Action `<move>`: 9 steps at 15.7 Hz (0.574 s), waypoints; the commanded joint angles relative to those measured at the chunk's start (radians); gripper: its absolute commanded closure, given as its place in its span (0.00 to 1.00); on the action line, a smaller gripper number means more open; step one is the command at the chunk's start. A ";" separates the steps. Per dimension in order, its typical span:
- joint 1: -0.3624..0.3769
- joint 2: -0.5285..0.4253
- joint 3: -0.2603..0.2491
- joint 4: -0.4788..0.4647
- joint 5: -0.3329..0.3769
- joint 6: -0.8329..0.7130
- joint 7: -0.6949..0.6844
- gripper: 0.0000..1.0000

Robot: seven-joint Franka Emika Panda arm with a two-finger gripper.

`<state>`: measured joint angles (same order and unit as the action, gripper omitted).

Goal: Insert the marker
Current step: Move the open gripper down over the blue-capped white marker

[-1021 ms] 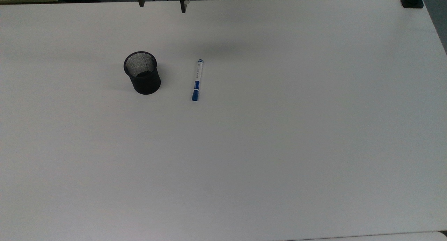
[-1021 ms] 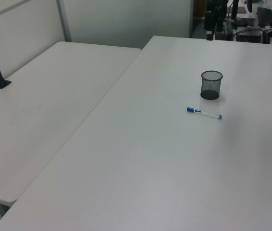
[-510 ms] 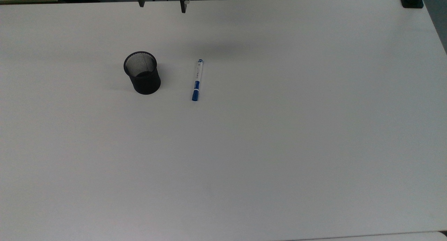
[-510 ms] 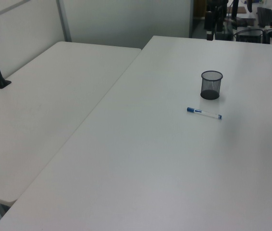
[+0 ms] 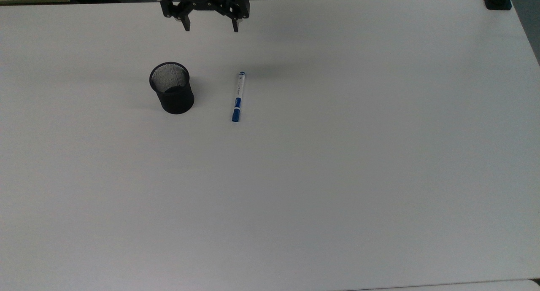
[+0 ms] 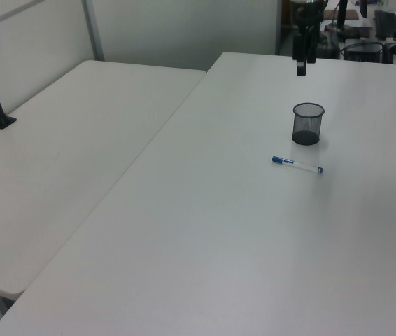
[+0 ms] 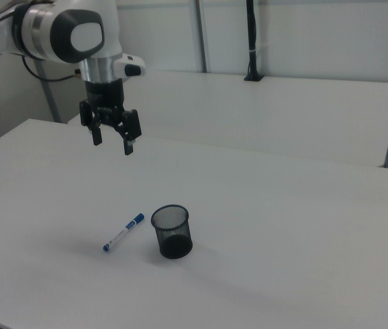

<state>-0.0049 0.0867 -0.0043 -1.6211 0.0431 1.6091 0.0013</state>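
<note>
The jaws are spread wide and nothing is held between them. The black two-finger gripper (image 5: 209,28) is carried high above the far part of the table, its fingers pointing downward, as the right view (image 7: 112,143) makes plain; in the left view (image 6: 301,68) it is seen edge-on above the cup. The wide spread is judged to suit a slim barrel that must be straddled across its width before being pinched.

Well apart from the gripper, the slim white-barrelled marker with a blue cap (image 5: 237,96) is laid flat on the plain white table (image 5: 337,177). In the top view its long axis runs nearly up and down, the capped end pointing toward the top view's bottom edge. It is seen in the left view (image 6: 297,164) and in the right view (image 7: 123,232) as well. Because it lies flat and free of neighbours, a grasp from above at mid-barrel is judged workable.

Just beside the marker, not touching it, the black wire-mesh cylindrical cup (image 5: 171,88) is stood upright with its mouth open upward (image 6: 308,124) (image 7: 172,232), which leaves it ready to receive a pen dropped in end-first. No grasp has yet been made, so the task is judged to be at its approach stage.
</note>
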 commanded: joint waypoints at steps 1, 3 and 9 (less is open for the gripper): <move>0.057 0.057 -0.002 0.021 0.017 -0.017 -0.021 0.00; 0.068 0.102 -0.002 0.023 0.017 -0.015 -0.021 0.04; 0.062 0.168 -0.008 0.006 0.015 0.051 -0.017 0.11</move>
<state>0.0601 0.2386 0.0010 -1.6181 0.0461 1.6407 0.0005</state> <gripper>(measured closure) 0.110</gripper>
